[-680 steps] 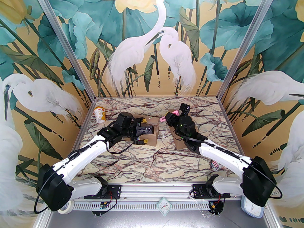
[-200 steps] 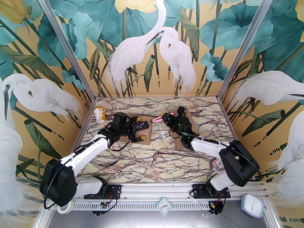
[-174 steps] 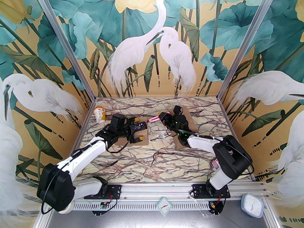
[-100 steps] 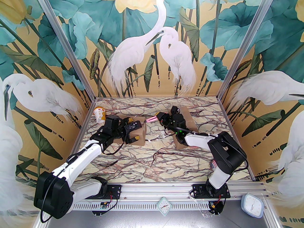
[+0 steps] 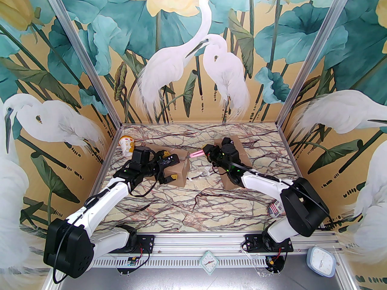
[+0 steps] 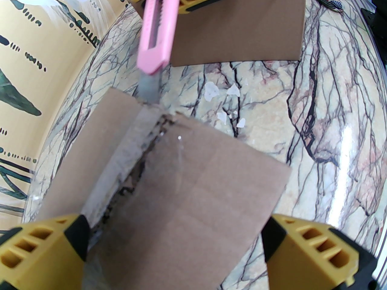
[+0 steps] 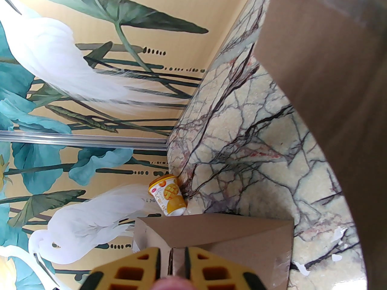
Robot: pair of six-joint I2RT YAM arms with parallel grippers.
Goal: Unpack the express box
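Right claw (image 5: 208, 151) pinches a pink plastic knife (image 6: 157, 41), blade on the brown cardboard box's (image 6: 196, 192) tape (image 6: 121, 162), maybe half cut; flaps shut. Left claw (image 5: 169, 165) wide open, empty.

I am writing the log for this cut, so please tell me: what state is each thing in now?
Box: flaps down, seam tape slit and ragged.
Knife: blade out, tip at the seam's end.
Right fingers: shut on knife.
Left fingers: open, either side of box.
Other box: closed.
Cup: lying on its side.
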